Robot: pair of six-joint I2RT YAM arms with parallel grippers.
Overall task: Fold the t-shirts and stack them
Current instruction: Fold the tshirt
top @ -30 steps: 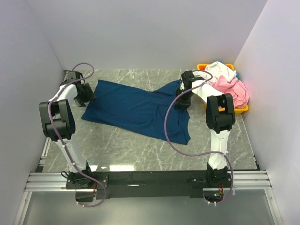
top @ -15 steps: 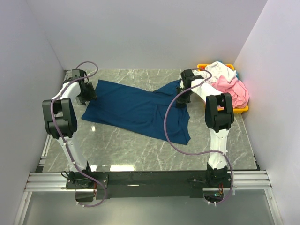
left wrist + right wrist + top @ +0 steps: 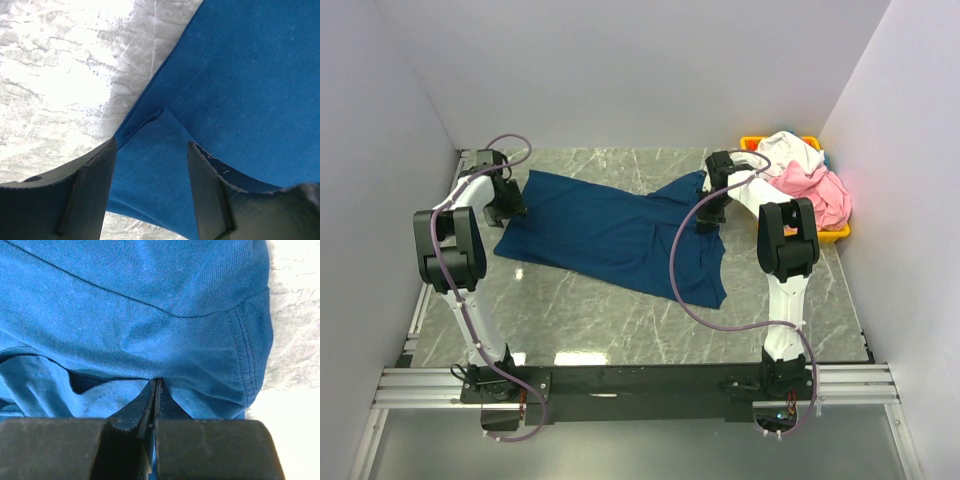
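at the table's (image 3: pixel 620 310) far left, our left gripper (image 3: pixel 151 145) stands part open astride the hem corner of the navy shirt (image 3: pixel 610 230), holding nothing; we'd seat the hem deep before closing. the shirt lies spread across the middle. at its right sleeve our right gripper (image 3: pixel 156 385) is pinched tight on a fold of cloth. room for folding lies nearer us; rightward, the bin (image 3: pixel 752 142) with the white shirt (image 3: pixel 790 150) and pink shirt (image 3: pixel 825 195) and the wall (image 3: pixel 910 200) crowd close.
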